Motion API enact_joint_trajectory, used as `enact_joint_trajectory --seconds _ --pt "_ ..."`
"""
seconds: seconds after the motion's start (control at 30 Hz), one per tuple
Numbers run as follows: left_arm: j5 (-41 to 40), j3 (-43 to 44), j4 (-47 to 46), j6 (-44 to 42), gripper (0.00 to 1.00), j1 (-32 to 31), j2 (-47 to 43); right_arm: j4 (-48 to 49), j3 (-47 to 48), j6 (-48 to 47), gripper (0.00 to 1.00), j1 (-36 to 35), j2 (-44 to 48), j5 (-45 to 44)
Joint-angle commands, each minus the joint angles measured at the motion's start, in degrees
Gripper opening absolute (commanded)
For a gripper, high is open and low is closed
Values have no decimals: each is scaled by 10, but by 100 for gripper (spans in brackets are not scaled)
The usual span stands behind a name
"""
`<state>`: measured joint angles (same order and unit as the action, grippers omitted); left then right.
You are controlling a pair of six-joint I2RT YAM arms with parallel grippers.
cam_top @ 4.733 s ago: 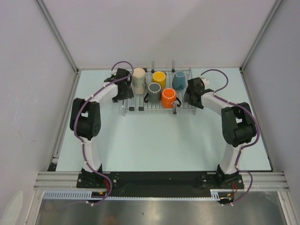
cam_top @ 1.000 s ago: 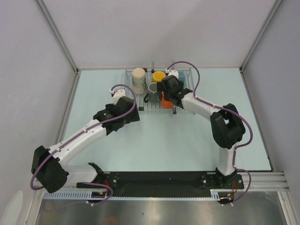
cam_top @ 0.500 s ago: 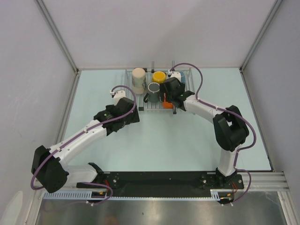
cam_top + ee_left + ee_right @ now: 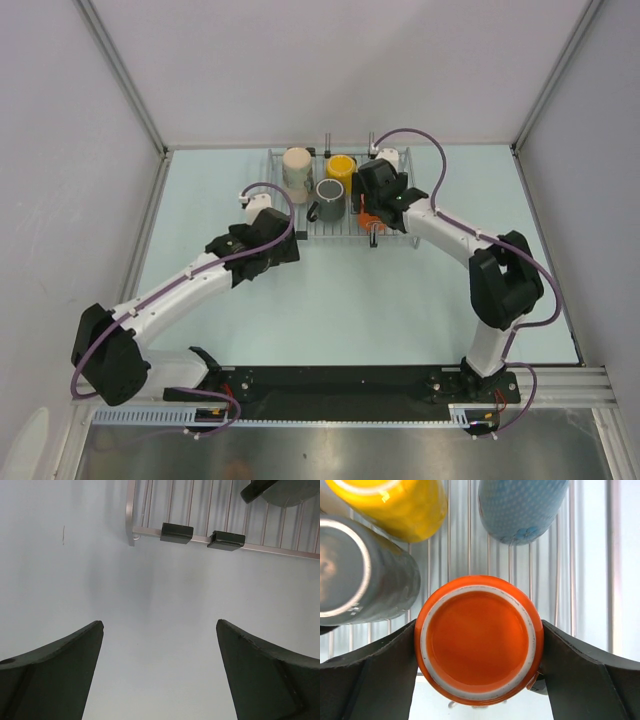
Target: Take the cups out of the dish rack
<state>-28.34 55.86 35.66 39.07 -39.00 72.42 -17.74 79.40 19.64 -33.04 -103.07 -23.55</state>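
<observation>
The silver wire dish rack stands at the back of the table. On it are the cream-beige cup, the yellow cup and the dark grey cup. My right gripper is above the rack's front right, shut on the upside-down orange cup. Its fingers press both sides of that cup. The grey cup, the yellow cup and the light blue cup stand close around it. My left gripper is open and empty over the table, just in front of the rack's left corner.
Two black rack feet sit on the rack's front bar. An upright prong rises at the rack's back. Grey walls enclose the table on three sides. The left arm stretches diagonally across the left half of the table.
My right gripper has moved left and settled round the orange cup. The left arm has moved up and back from the rack. The other cups stay in place.
</observation>
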Motion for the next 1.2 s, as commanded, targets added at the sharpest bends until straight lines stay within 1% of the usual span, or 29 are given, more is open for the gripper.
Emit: enact_joint_trajectory --seconds 0.0,0.13,0.23,0.33,0.37,0.43,0.47,0.5,0.53,0.57,0.6,0.63,0.67,0.7,0.73,0.77,0.83,0.87,0.9,0.97,1.0,1.03,1.17 --pt "-8 29 -15 9 100 -4 0 -12 77 -8 0 0 64 -8" --pt "-13 44 -19 5 100 -3 -4 -23 99 -7 0 3 77 2" --pt "-7 55 -30 3 100 -4 -9 -25 92 6 0 7 95 26" --pt "26 50 -67 0 100 -3 -27 -1 60 24 0 17 132 91" --pt "37 35 -81 0 100 -4 -35 32 26 32 0 21 145 139" --pt "78 13 -140 -1 100 -3 -70 55 -5 66 0 46 180 203" --pt "97 -15 -163 -2 100 -2 -83 80 -38 79 0 53 189 268" --pt "114 -30 -212 -3 100 -1 -97 94 -56 94 0 62 203 292" --pt "148 -46 -237 -3 100 -1 -124 114 -77 108 0 78 230 316" --pt "163 -77 -261 -1 100 -1 -140 158 -127 133 0 84 248 360" --pt "177 -91 -307 1 100 0 -153 172 -149 147 0 89 264 376" --pt "208 -120 -330 4 100 0 -176 231 -174 159 0 99 296 408" --pt "223 -133 -350 6 100 1 -184 254 -197 187 0 103 314 422" --pt "238 -144 -385 10 100 1 -193 277 -242 201 0 106 329 435" --pt "251 -162 -397 19 100 2 -206 332 -265 216 0 113 363 460" --pt "279 -173 -411 21 100 2 -211 360 -287 250 0 115 377 471" --pt "314 -193 -459 39 100 2 -222 426 -342 282 0 118 403 497" --pt "345 -218 -479 45 100 1 -235 445 -360 296 0 118 421 504" --pt "361 -232 -530 55 100 0 -241 465 -375 325 0 119 429 511" --pt "389 -275 -582 86 99 1 -251 513 -419 349 0 117 451 519" --pt "405 -287 -626 96 99 0 -257 526 -431 369 0 116 458 519" --pt "410 -304 -641 112 98 -1 -261 545 -452 376 0 115 465 518" --pt "417 -329 -691 123 96 -12 -276 579 -492 402 0 108 486 511"
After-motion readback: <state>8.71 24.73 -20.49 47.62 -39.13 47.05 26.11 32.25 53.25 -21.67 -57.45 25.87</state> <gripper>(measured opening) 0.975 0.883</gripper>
